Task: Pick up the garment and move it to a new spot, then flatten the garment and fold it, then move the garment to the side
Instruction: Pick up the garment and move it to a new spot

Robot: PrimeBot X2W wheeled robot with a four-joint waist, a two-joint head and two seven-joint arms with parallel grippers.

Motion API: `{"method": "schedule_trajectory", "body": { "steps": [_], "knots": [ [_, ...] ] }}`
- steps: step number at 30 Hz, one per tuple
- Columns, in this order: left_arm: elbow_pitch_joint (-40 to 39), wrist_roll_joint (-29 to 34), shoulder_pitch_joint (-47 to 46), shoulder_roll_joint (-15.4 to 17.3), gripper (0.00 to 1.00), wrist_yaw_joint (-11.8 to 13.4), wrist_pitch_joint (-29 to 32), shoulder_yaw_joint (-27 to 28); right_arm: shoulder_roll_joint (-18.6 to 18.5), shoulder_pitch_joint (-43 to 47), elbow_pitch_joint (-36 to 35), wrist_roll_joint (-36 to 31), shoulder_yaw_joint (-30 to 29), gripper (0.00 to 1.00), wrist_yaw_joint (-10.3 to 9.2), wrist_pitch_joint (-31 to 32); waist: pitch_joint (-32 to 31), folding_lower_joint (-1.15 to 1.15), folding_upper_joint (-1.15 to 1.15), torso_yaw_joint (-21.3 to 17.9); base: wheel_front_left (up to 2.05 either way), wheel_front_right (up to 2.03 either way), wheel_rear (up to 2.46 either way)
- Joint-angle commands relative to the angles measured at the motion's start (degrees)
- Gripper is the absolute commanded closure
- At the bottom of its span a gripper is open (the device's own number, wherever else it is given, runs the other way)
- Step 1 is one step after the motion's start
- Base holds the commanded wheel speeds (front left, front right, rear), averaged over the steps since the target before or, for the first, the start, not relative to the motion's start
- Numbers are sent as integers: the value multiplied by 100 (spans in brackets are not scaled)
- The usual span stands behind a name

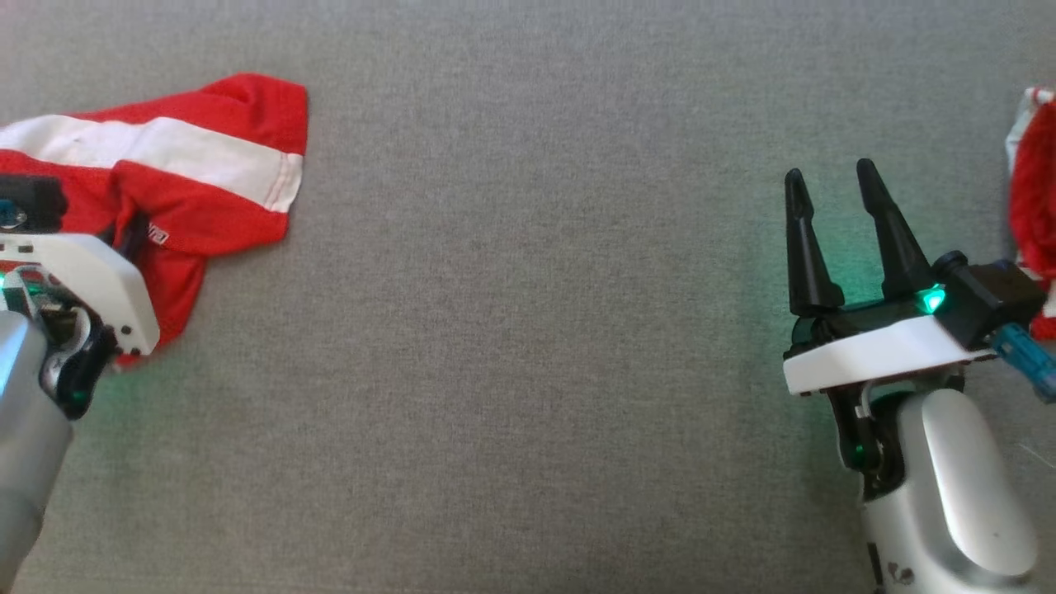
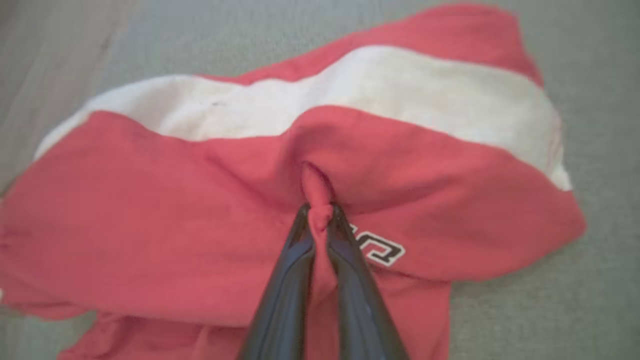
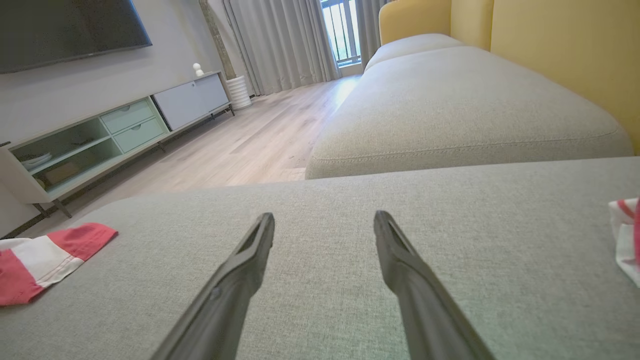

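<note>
Grey woven fabric of a sofa cushion carries everything, with wooden floor and a low media cabinet beyond it in the right wrist view. At the upper left of the head view lies the garment, red with a broad white band, rumpled and partly doubled over itself rather than spread flat. The left hand is clenched on it: in the left wrist view the two dark fingers pinch a small ridge of red cloth between their tips, just beside a white-outlined logo. Gripping near the middle of the heap looks suited to lifting the whole piece for carrying to a fresh spot, so I judge the first step to be under way. Across the centre of the frame the cushion offers room to lay it out. At the lower right the right hand hovers with its fingers spread wide and grasping nothing, probably waiting to help flatten. Another red-and-white cloth pokes in at the right edge.
</note>
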Motion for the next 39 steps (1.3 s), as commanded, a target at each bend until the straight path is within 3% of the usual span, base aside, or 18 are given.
{"method": "schedule_trajectory", "body": {
  "steps": [1,7,14,20,28,37,38,39],
  "knots": [
    [-94,-83,-266,273,100,10,-315,245,4,-45,-135,22,150,0,39,-36,-159,0,0,-20,0,0,0],
    [-83,96,-520,4,100,82,-1313,314,4,28,96,188,228,0,39,-179,-595,0,0,-131,0,0,0],
    [-684,-133,-555,-499,100,86,-1684,409,4,124,326,355,286,0,39,-335,-963,0,0,-289,0,0,0],
    [-1650,-361,-470,-982,100,346,-1665,448,4,147,493,488,360,0,39,-459,-1145,0,0,-476,0,0,0],
    [-2833,-314,-404,-1358,100,908,-1292,214,4,63,673,640,523,0,39,-615,-1145,0,0,-797,0,0,0],
    [-3291,-54,-314,-1844,100,1347,-1065,-273,4,-115,844,831,703,0,39,-784,-923,0,0,-1251,0,0,0],
    [-3243,-29,-330,-1934,93,1381,-1114,-298,4,-137,864,847,727,0,39,-798,-895,0,0,-1301,0,0,0],
    [-3180,63,-378,-1985,0,1386,-1174,-361,4,-160,886,860,750,0,39,-811,-870,0,0,-1351,0,0,0]
  ]
}}
